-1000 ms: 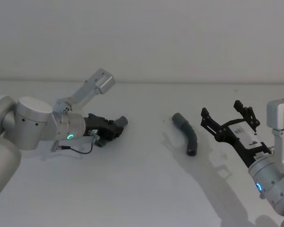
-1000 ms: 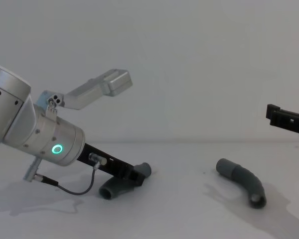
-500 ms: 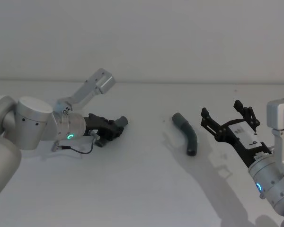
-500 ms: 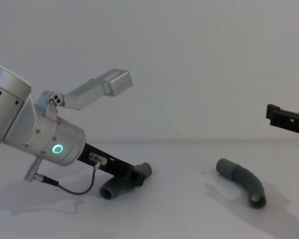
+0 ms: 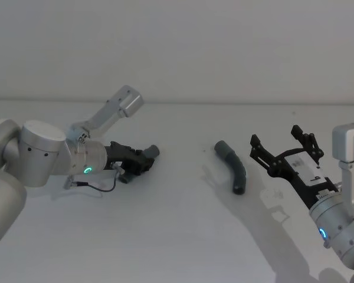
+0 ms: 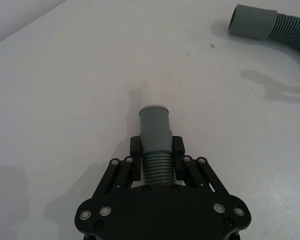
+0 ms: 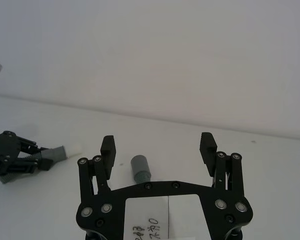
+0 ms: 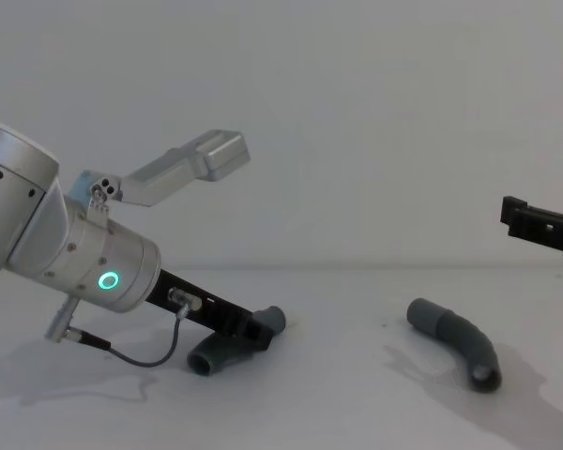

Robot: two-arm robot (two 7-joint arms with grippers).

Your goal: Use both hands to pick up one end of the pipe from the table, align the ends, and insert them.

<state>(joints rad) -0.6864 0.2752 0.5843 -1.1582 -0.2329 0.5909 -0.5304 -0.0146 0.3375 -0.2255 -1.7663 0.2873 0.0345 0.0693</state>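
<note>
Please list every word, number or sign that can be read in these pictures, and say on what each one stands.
White label on the base of the open right pincer: handwritten marks, perhaps starting "203", lying sideways and cut by the picture's edge; not surely readable.
The same label in the head view: dark marks, too small to read.
No other text can be read.

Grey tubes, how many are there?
2. One grey tube is clamped in the left gripper; the other tube lies loose on the table, ahead of the open right gripper.
</note>
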